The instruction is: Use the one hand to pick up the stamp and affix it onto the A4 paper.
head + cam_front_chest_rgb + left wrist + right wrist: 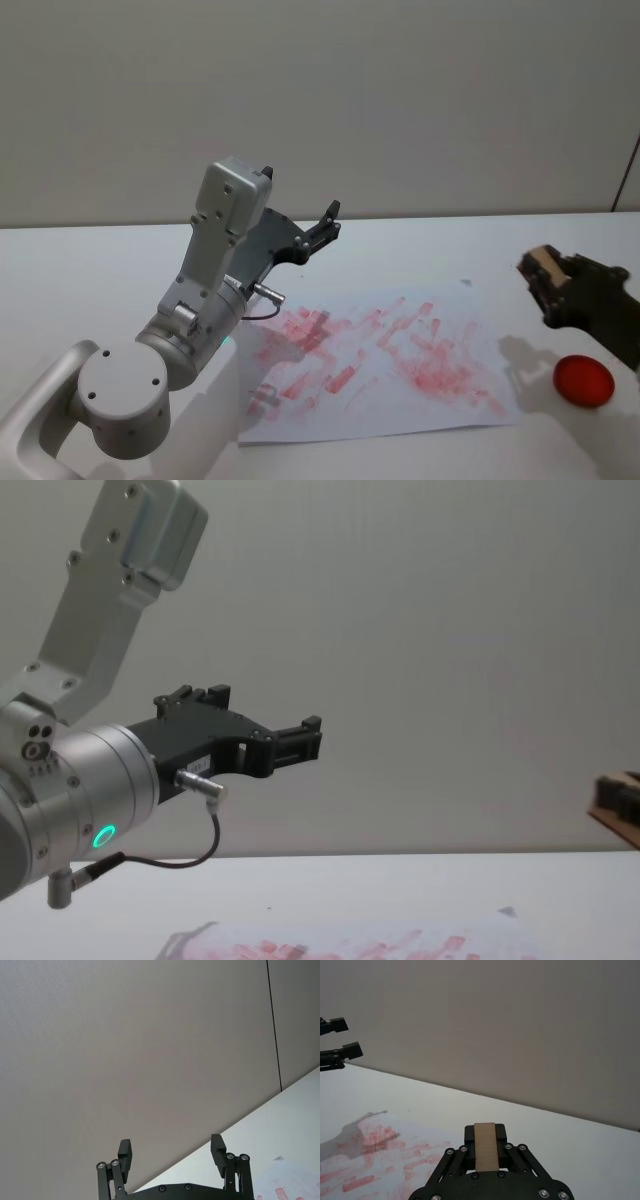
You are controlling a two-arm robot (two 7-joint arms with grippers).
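Your right gripper (485,1152) clamps the brown stamp (541,262) in the air, just right of the smudged paper (380,360) (no readable writing anywhere). A red ink pad (583,380) sits below it. Your left gripper (171,1152) hangs raised, fingers wide apart.

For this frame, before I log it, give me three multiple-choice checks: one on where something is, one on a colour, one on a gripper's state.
1. Where is the round pad?
A. On the table, right of the paper
B. On the paper
C. In the left gripper

2. What colour are the marks on the paper?
A. Blue
B. Red and pink
C. Green

3. How is the right gripper?
A. Open and empty
B. Shut on the stamp
C. Shut on the pad

Key: 1 A, the pad lies on bare table past the sheet's right edge. 2 B, red and pink smudges cover the sheet. 3 B, the stamp sits clamped between its jaws; the left gripper is raised, open.
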